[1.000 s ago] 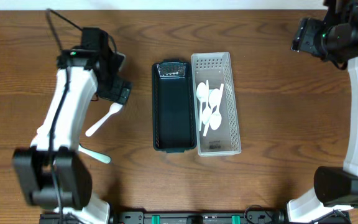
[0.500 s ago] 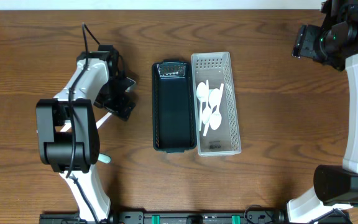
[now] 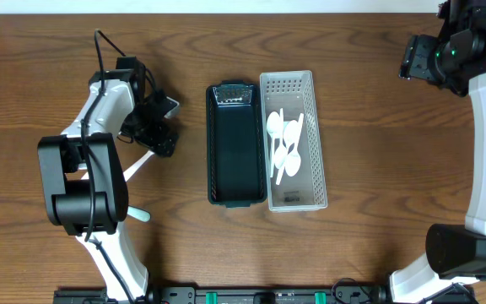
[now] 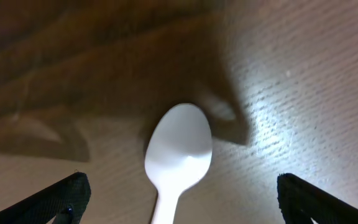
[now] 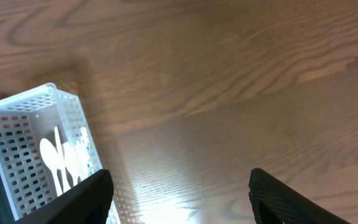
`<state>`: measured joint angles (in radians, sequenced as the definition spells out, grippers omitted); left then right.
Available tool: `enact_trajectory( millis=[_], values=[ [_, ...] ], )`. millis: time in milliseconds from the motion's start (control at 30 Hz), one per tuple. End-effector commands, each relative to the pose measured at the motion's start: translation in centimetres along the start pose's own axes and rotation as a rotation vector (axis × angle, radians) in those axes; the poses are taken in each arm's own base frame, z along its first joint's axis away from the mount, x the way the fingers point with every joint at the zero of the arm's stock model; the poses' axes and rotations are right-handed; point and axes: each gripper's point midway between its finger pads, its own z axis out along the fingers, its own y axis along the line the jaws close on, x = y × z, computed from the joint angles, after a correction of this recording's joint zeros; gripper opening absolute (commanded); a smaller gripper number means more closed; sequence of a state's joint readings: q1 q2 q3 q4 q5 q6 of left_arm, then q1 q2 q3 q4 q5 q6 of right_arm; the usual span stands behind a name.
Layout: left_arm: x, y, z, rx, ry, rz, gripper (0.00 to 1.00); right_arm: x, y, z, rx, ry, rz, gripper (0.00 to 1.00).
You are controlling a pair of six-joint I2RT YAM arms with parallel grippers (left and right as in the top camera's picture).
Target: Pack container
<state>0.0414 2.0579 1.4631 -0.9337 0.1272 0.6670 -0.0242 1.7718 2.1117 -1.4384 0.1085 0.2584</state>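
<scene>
Nearest the front edge of the wood surface (image 3: 369,169): one pale green utensil (image 3: 138,214), partly hidden by the left arm. Next: white spoon (image 4: 179,146), lying flat. The left wrist view alone shows its bowl between the spread, non-touching fingertips (image 4: 67,196) of the left gripper (image 3: 154,127). This gripper sits slightly farther back and left than half a second ago. Centre: black container (image 3: 230,148), empty, unmoved, touching the white basket (image 3: 304,84) on its right, which holds several white spoons (image 3: 283,145). Farthest: right gripper (image 3: 418,57), fingers apart and holding nothing, position unchanged; its wrist view catches the basket's corner.
</scene>
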Motion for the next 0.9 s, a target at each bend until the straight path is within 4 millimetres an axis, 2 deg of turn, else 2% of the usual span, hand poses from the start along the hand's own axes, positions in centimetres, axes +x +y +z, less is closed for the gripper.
enact_trajectory(
  millis=[0, 467, 867],
  values=[
    [0.2, -0.5, 0.5, 0.025, -0.002, 0.032, 0.98, 0.1, -0.4, 0.0, 0.017, 0.001, 0.001, 0.72],
    [1.0, -0.8, 2.5, 0.023, -0.001, 0.034, 0.93, 0.3, -0.5, 0.0, 0.020, 0.010, 0.007, 0.72],
    [1.2, -0.3, 3.5, 0.002, 0.016, 0.034, 0.83, 0.5, -0.5, 0.0, 0.022, 0.018, 0.006, 0.73]
  ],
)
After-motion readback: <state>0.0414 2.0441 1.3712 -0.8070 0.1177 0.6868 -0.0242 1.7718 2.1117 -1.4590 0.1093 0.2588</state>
